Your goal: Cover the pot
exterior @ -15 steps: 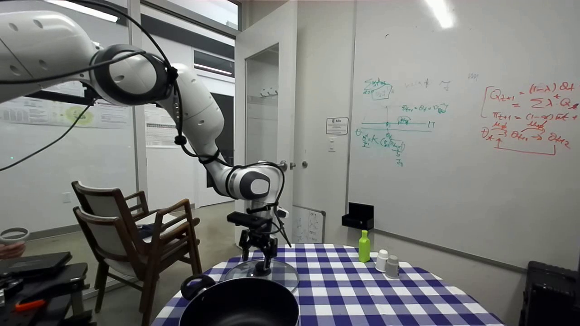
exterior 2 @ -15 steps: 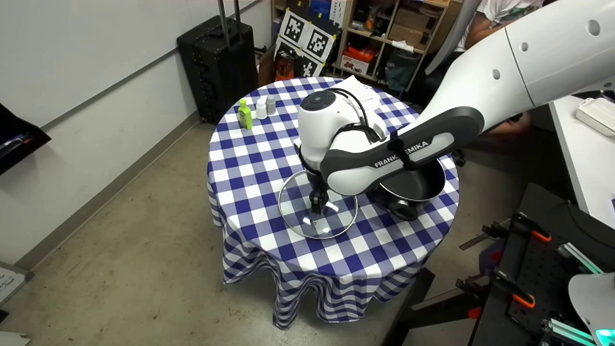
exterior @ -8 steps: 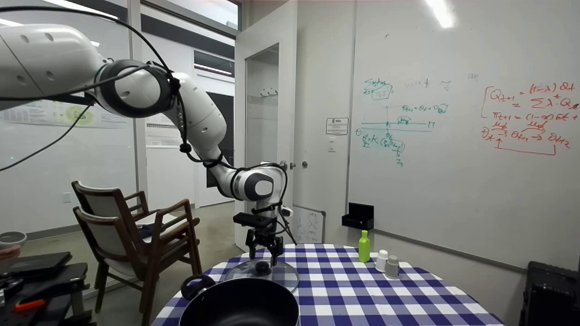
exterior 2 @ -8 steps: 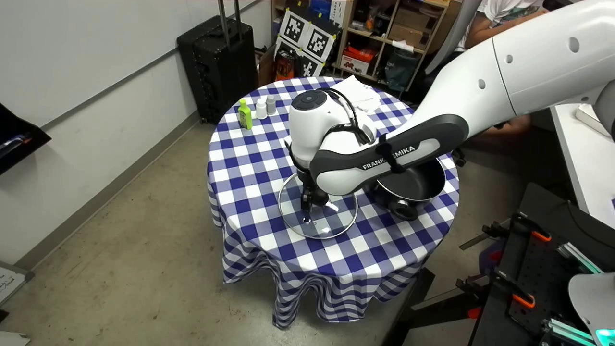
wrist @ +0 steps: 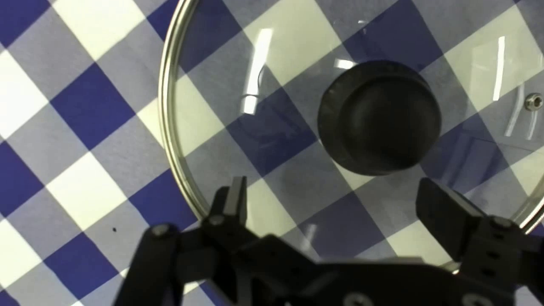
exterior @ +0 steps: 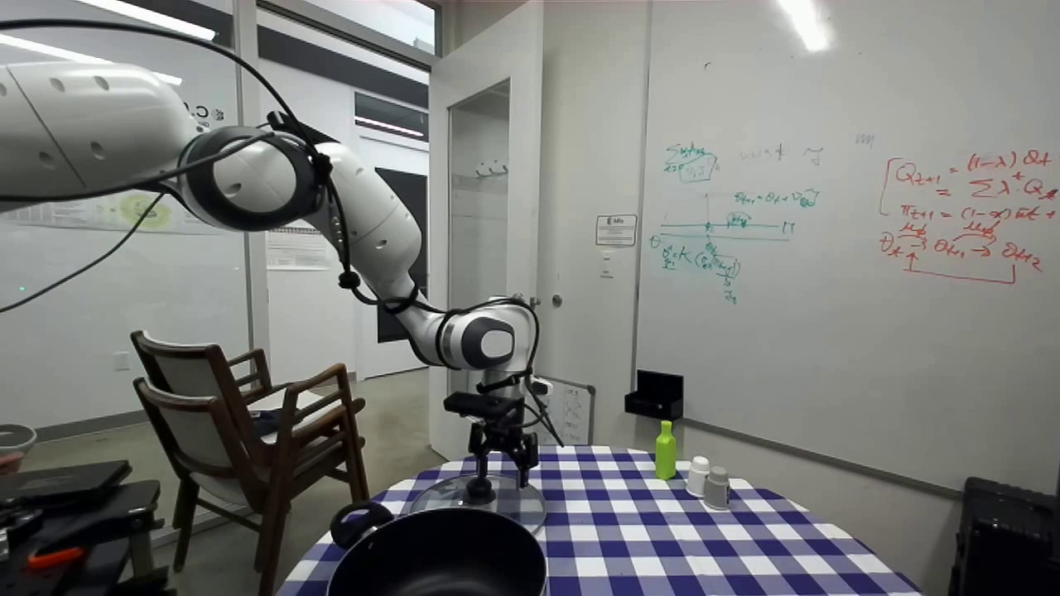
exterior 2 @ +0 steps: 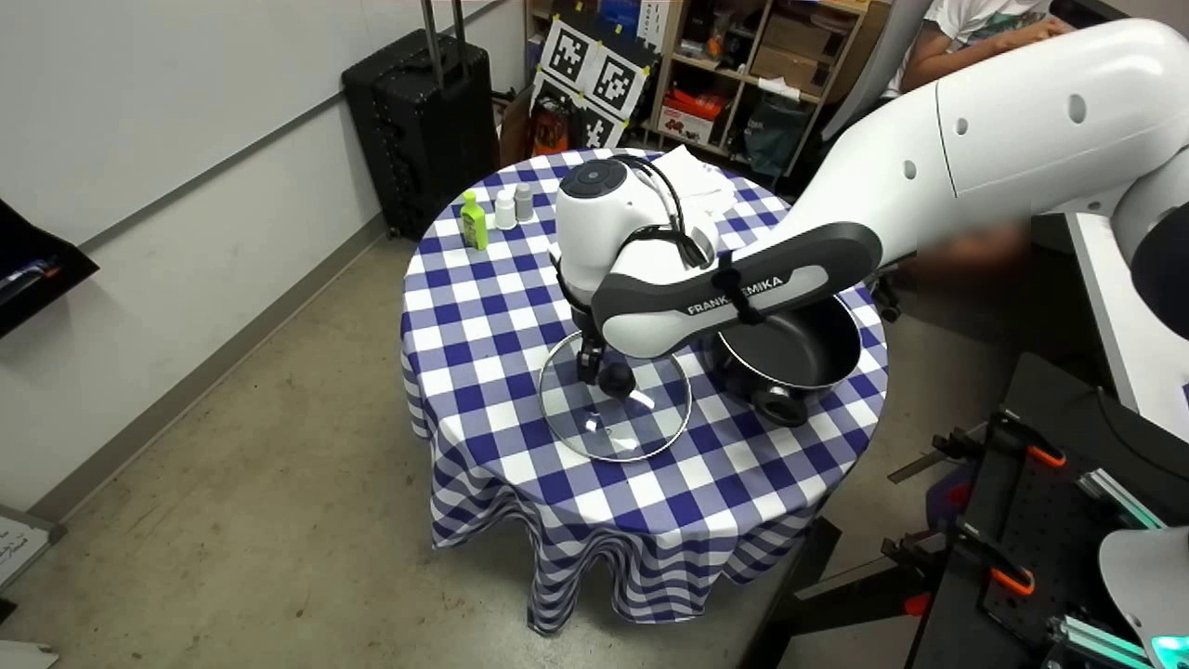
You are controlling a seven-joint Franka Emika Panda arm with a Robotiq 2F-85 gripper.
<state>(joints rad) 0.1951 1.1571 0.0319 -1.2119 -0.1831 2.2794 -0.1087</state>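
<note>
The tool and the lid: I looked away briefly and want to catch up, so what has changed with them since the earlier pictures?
The tool has shifted sideways, toward the green bottle; in an exterior view the knob, mostly hidden before, now shows. Nothing was taken hold of or let go: the jaws stay open. The see-through lid and the uncovered pot stayed as they were.
</note>
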